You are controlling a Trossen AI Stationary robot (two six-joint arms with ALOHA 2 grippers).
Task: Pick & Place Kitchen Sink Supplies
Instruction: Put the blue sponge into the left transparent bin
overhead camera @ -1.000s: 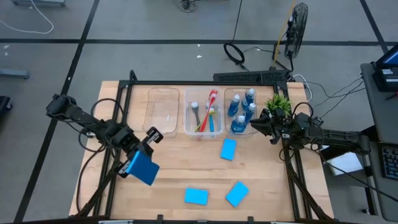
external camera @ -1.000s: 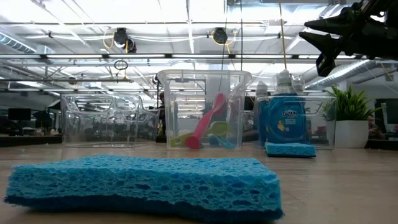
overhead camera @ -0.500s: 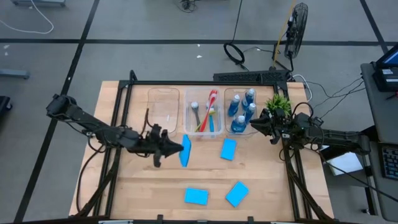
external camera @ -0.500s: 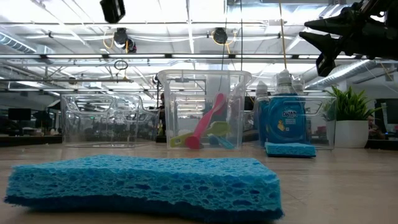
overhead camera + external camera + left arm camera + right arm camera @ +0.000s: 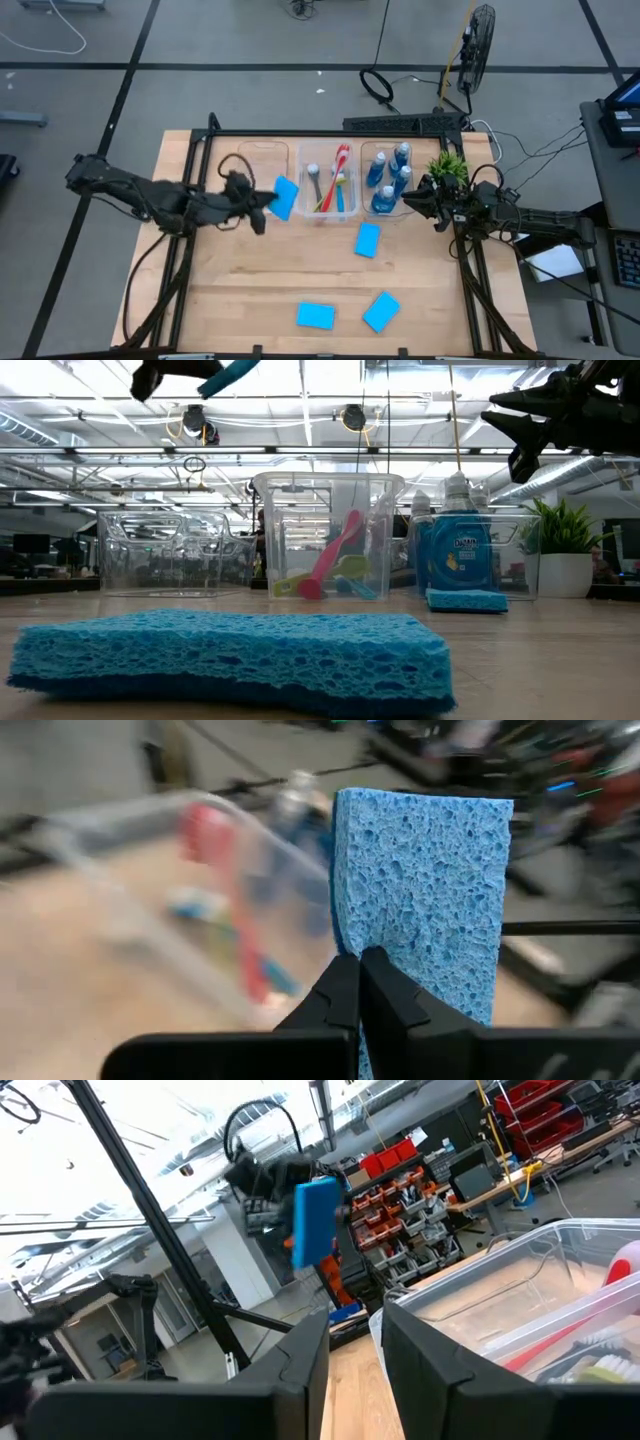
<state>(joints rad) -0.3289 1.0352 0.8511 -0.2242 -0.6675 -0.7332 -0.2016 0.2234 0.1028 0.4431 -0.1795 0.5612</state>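
Moved: your left gripper (image 5: 262, 200) has swung the sponge (image 5: 285, 197) from above the near table down toward the empty bin (image 5: 250, 160).
Right gripper (image 5: 410, 199): waits by the bottles (image 5: 388, 175), jaws partly open, empty.
Sponge: light, soft; pinched by its edge.

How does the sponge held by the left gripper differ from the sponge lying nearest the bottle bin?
The held sponge is up in the air near the bins, clamped in the left gripper; the table sponge lies free on the wood. The held sponge stands on edge; the table sponge lies flat. Both are blue and rectangular.
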